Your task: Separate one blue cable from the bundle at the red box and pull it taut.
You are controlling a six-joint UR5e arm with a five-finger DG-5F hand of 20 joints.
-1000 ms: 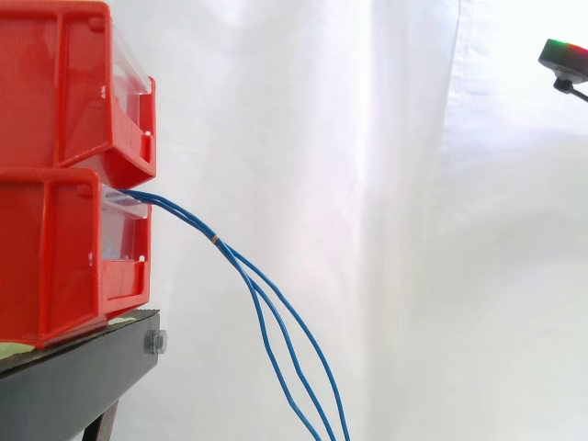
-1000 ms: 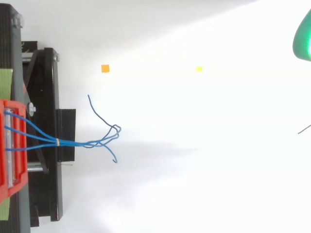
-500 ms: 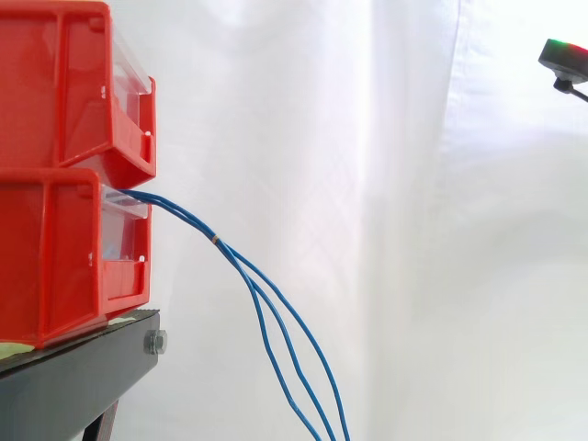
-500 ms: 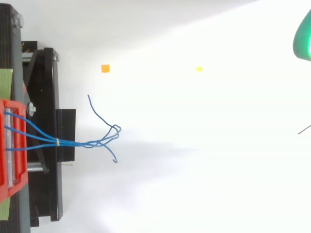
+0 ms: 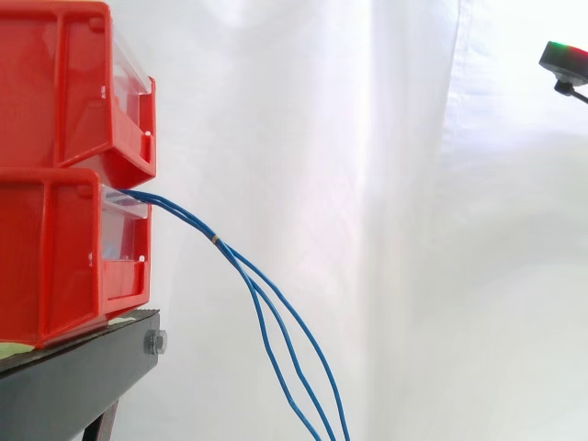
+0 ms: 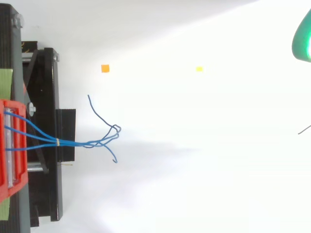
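Side view: thin blue cables (image 5: 266, 308) leave the lower red plastic box (image 5: 64, 248) at the black metal stand's (image 5: 83, 377) edge, banded together, then sag slack. My hand (image 5: 562, 55) hangs well apart from them, and I cannot tell whether its fingers are apart or together.

Top view: the cables' loose ends (image 6: 104, 131) splay beyond the stand, with my hand (image 6: 303, 41) far off. Nothing has moved since a second ago, so I judge separation unstarted.

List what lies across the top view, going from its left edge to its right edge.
red bin → black stand → blue cables' loose ends → yellow marker → hand at the right edge.
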